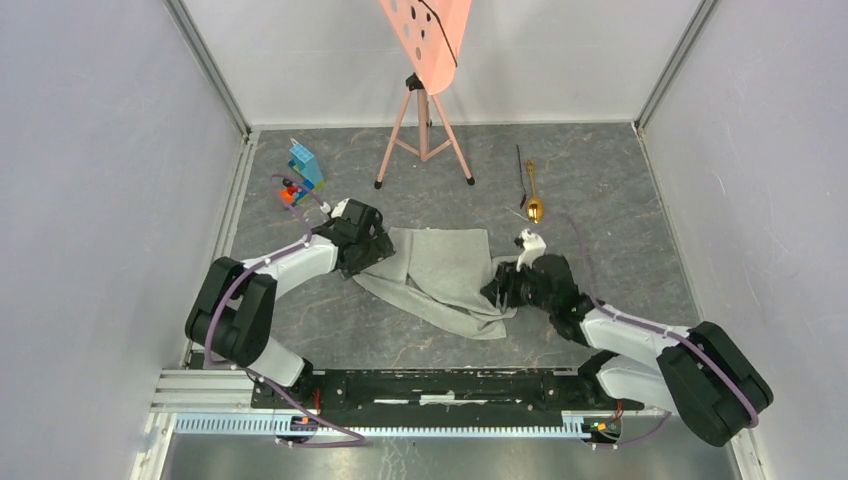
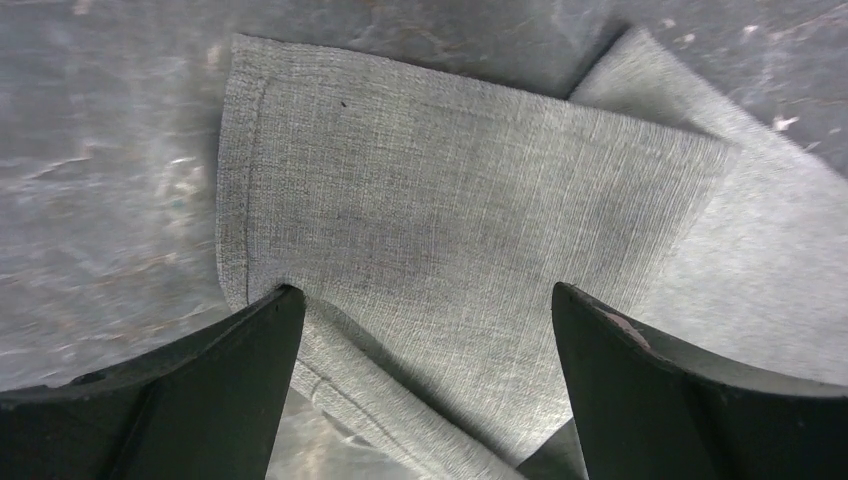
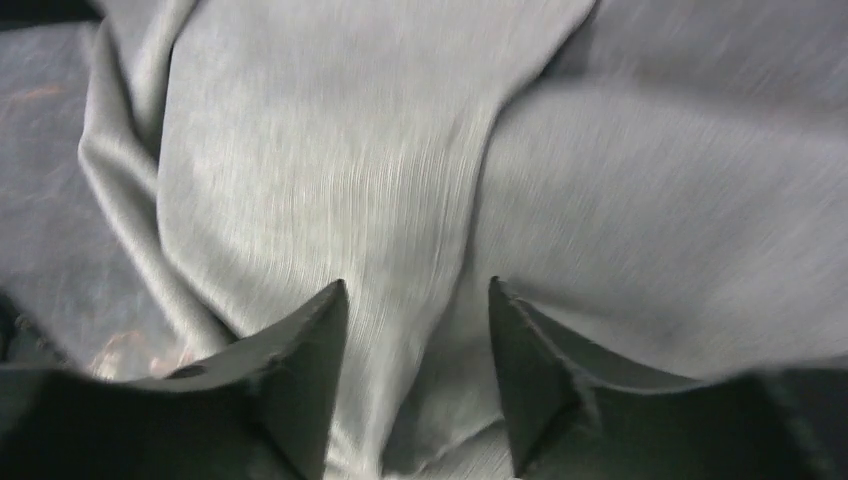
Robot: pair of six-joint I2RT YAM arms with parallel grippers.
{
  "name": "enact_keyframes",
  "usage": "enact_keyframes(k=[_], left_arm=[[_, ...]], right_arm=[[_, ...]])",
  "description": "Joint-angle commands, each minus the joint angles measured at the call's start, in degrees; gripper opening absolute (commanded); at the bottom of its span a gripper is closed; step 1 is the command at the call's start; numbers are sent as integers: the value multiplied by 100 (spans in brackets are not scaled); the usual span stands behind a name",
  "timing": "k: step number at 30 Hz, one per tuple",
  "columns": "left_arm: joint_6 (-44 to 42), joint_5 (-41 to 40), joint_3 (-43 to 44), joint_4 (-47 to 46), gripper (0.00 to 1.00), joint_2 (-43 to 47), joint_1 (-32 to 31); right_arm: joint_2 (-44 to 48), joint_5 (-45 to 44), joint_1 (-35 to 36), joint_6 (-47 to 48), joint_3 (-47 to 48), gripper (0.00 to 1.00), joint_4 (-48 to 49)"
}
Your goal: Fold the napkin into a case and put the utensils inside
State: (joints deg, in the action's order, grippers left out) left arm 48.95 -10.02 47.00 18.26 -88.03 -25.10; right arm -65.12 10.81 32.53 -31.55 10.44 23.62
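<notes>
Right, folding is the step in hand, loading hasn't begun; the table (image 1: 620,150) has the napkin (image 1: 440,270) at its middle, rumpled and part-folded, nowhere near a narrow oblong yet; the left wrist view shows one hemmed layer doubled flat over another, a corner of the lower layer poking out at the upper right of that view; the left gripper (image 2: 420,300) sits low over the napkin's left edge, fingers spread wide, released, cloth lying flat under the gap and nothing pinched; the right gripper (image 3: 418,290) is at the napkin's right edge, fingers about half closed with a raised ridge of cloth running through the gap; that view is smeared, so I cannot tell whether it has a real pinch or only straddles the ridge; the pink perforated board (image 1: 425,35) on its tripod (image 1: 425,130) stands at the far side, the toy blocks (image 1: 303,170) far left, both apart from the cloth; the gold spoon (image 1: 534,205) and the black utensil (image 1: 520,175) lie side by side far right, near the napkin's far-right corner but not on it; next move, as I judge it: flatten the bunched right half, get both grippers on matching edges, bring one over square so the layers stack evenly; risk is a one-sided pull dragging the whole cloth and undoing the left fold.
</notes>
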Motion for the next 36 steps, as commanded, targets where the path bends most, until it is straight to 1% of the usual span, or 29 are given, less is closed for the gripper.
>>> enact_keyframes(k=[1,2,4,6,7,8,11,13,16,18,21,22,27,29,31,36], left_arm=[[-595,-644,142,677,100,439,51],[-626,-700,177,759,100,495,64],[-695,-913,345,1032,100,508,93],[-785,-1201,626,1334,100,406,94],[-864,-1300,812,1487,100,261,105],[-893,-1394,1054,1710,99,106,110],[-959,-1576,1642,2164,94,-418,115],[-979,-1592,1875,2251,91,-588,116],[-1018,-1634,2110,2379,88,-817,123],[-1023,-1730,2186,2471,87,-912,121],[-1065,-1668,2110,2431,79,-957,179],[-1077,-1628,2063,2411,78,-961,212],[-993,-1377,1670,2228,79,-832,513],[-966,-1318,1561,2139,82,-762,588],[-983,-1219,1555,2111,84,-791,627],[-1010,-1248,1601,2120,84,-985,681]], right_arm=[[-74,-1689,7,1100,1426,70,-1338],[-277,-2150,11,1096,1744,77,-1599],[-840,-2952,3,808,2652,84,-2245],[-1619,-3291,7,572,3749,84,-3200],[-2050,-3303,7,501,4263,84,-3691],[-2372,-3258,7,477,4771,83,-3978],[-3210,-3287,3,384,5616,79,-4353],[-3587,-3315,14,390,6005,76,-4518],[-3876,-3241,25,427,6176,71,-4525],[-3907,-3233,40,468,6068,71,-4389],[-3971,-3250,51,579,5962,71,-4269],[-4006,-3290,47,613,5947,71,-4247],[-4142,-3357,43,643,5890,69,-4137],[-4193,-3271,38,659,5843,68,-3986],[-4321,-3189,36,672,5902,68,-3949],[-4533,-3139,42,676,5929,67,-3878]])
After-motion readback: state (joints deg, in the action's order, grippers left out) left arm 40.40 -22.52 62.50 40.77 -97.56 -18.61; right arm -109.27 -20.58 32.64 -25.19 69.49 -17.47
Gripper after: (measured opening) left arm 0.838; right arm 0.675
